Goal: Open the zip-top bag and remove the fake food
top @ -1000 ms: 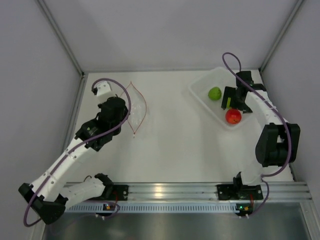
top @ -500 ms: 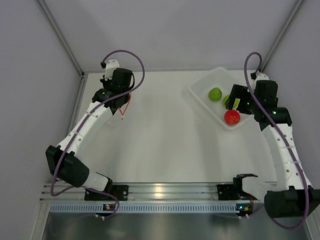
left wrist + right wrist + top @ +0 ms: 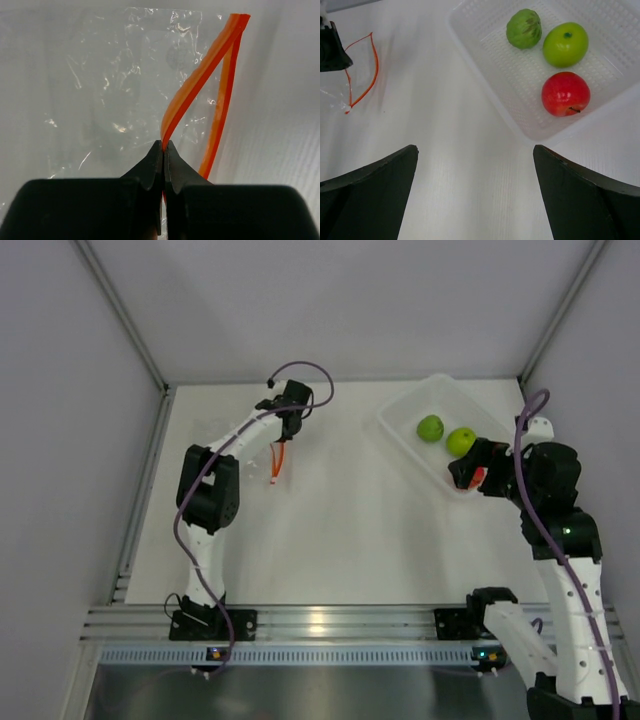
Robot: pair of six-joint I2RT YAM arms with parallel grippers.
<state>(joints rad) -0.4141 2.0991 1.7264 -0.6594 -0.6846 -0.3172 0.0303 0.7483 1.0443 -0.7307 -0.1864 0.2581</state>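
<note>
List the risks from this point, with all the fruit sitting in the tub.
1. The left gripper pinches only the thin orange zip strip of the zip-top bag. The light bag might slip free or tear there.
2. The right gripper hangs open over the tub, near its front edge and the red fruit. A low move away could nudge the tub.

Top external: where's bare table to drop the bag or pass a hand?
Free: the wide middle of the table, between the zip-top bag pinched in the left fingers and the tub; also the near strip along the rail. Crowded: far right corner, tub with fake food and the right fingers close by.
</note>
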